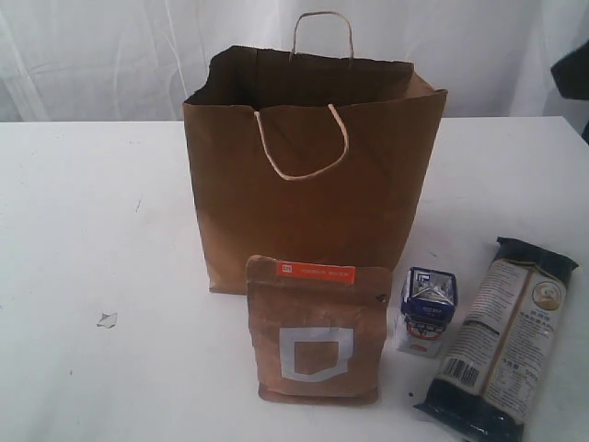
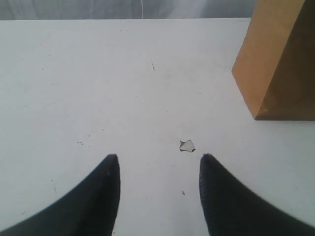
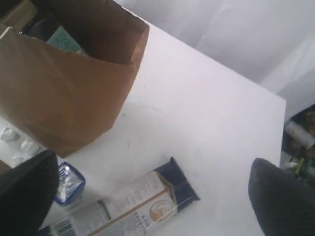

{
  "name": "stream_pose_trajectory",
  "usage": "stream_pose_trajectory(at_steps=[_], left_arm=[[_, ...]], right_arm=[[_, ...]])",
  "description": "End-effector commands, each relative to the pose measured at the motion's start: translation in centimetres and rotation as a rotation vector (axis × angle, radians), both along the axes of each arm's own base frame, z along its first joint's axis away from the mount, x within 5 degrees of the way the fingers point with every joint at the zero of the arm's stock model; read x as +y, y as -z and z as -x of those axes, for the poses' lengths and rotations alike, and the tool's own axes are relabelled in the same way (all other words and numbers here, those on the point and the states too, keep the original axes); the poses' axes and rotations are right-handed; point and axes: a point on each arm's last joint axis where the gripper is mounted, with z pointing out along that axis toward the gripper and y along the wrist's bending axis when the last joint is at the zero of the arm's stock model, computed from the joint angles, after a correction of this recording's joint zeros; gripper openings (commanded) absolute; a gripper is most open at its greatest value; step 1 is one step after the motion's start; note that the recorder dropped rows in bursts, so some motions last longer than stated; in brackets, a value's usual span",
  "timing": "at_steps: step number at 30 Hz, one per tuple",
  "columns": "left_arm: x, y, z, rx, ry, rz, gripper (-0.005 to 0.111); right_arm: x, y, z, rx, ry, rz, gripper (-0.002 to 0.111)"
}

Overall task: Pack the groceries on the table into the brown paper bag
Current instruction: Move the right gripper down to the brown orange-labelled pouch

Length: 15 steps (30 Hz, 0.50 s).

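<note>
The brown paper bag [image 1: 313,184] stands open and upright at the middle of the table [image 1: 83,230]. In front of it stands the brown kraft pouch [image 1: 317,331] with an orange label. Right of the pouch stands a small blue-white carton [image 1: 428,308], and beyond that lies a long dark noodle packet [image 1: 506,341]. My right gripper [image 3: 153,162] hangs open high above the noodle packet [image 3: 133,204] and carton [image 3: 69,182], holding nothing. The bag [image 3: 64,88] has items inside, one with a teal label [image 3: 64,39]. My left gripper [image 2: 158,160] is open and empty low over bare table, with the bag [image 2: 280,59] off to one side.
A small white scrap [image 1: 108,319] lies on the table left of the pouch, and the same scrap [image 2: 187,145] sits just beyond my left fingertips. White curtains hang behind the table. Something dark [image 1: 572,74] shows at the upper right edge.
</note>
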Motion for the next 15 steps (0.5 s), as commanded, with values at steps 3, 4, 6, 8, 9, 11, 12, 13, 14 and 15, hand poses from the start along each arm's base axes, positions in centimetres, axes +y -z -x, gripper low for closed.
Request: stream_pose_trajectory(at_steps=[3, 4, 6, 8, 9, 11, 12, 13, 14, 15], left_arm=[[0.0, 0.1, 0.0, 0.004, 0.0, 0.007, 0.053], [0.0, 0.1, 0.0, 0.004, 0.0, 0.007, 0.053], [0.0, 0.1, 0.0, 0.004, 0.0, 0.007, 0.053], [0.0, 0.1, 0.0, 0.004, 0.0, 0.007, 0.053], [0.0, 0.1, 0.0, 0.004, 0.0, 0.007, 0.053], [0.0, 0.1, 0.0, 0.004, 0.0, 0.007, 0.053], [0.0, 0.1, 0.0, 0.004, 0.0, 0.007, 0.053], [0.0, 0.1, 0.0, 0.004, 0.0, 0.007, 0.053], [0.0, 0.1, 0.0, 0.004, 0.0, 0.007, 0.053], [0.0, 0.1, 0.0, 0.004, 0.0, 0.007, 0.053]], right_arm=[[0.5, 4.8, 3.9, 0.157, -0.1, -0.088, 0.097], [0.9, 5.2, 4.3, 0.162, -0.162, -0.096, 0.097], [1.9, 6.2, 5.0, 0.184, -0.335, -0.096, 0.097], [2.6, 6.9, 5.4, 0.23, -0.452, -0.098, 0.097], [3.1, 7.3, 5.2, 0.254, -0.519, -0.098, 0.097], [3.6, 7.8, 4.4, 0.251, -0.569, -0.086, 0.097], [3.8, 7.9, 4.1, 0.241, -0.588, -0.073, 0.097], [4.0, 8.2, 3.6, 0.24, -0.61, -0.055, 0.097], [4.3, 8.4, 3.0, 0.226, -0.635, -0.033, 0.097], [4.7, 8.7, 2.3, 0.22, -0.658, -0.016, 0.097]])
